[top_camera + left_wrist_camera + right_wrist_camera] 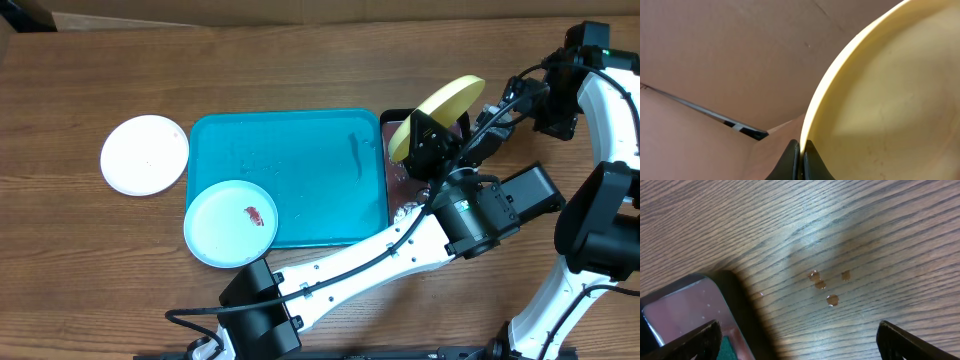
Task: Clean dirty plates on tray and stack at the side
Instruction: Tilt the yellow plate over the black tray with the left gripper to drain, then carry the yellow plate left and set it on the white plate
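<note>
My left gripper [425,140] is shut on the rim of the yellow-green plate [440,112], holding it tilted on edge above the black tray. In the left wrist view the plate [890,100] fills the right side, its rim pinched between the black fingertips [807,155]. The pale blue plate [231,223] carries a red smear and lies over the front left corner of the turquoise tray [300,160]. The white plate [145,154] lies on the table left of the tray. My right gripper [797,340] hangs open over bare table, right of the black tray.
A black tray [392,180] of reddish water [680,305] stands against the turquoise tray's right side, mostly hidden under my left arm. Several brownish droplets [821,285] lie on the wood beside it. Cardboard walls stand behind the table.
</note>
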Controlling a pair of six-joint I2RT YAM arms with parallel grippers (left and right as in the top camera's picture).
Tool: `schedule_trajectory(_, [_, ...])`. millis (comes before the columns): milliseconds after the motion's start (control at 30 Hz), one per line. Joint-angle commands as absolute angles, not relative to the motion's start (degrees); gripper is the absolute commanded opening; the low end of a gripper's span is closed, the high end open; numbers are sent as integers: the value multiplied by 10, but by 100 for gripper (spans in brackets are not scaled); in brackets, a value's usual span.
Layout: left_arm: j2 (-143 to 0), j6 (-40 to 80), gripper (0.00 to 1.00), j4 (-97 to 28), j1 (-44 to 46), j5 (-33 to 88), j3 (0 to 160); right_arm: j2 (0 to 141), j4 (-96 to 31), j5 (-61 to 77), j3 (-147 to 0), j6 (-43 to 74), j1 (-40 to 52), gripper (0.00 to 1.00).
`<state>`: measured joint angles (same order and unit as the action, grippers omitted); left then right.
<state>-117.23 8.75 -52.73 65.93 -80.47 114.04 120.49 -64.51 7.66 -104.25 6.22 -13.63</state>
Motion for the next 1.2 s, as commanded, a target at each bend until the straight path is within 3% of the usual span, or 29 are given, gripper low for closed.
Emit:
schedule_trajectory(0, [-1158, 88, 4, -524, 663, -831, 1153, 1197, -643, 80, -1049, 64, -136, 100])
schedule_trajectory(433, [-1158, 88, 4, -504, 662, -846, 1153, 1197, -643, 80, -1049, 64, -136, 100])
schedule_trajectory(600, [-1158, 97, 4, -506, 671, -733, 1153, 1197, -643, 80, -1049, 64, -136, 100])
schedule_trajectory(767, [-1158, 83, 4, -474, 658, -831, 1153, 1197, -643, 80, -1049, 64, -136, 100])
schedule_trajectory(900, [-1158, 84, 4, -480, 658, -757, 1153, 1197, -643, 80, -1049, 64, -136, 100])
schedule_trajectory(1067, [-1158, 80, 4, -490, 652, -799, 1153, 1197, -643, 80, -1049, 64, -136, 100])
schedule_trajectory(1167, [-1158, 118, 4, -499, 641, -728, 1153, 1197, -643, 80, -1049, 64, -136, 100])
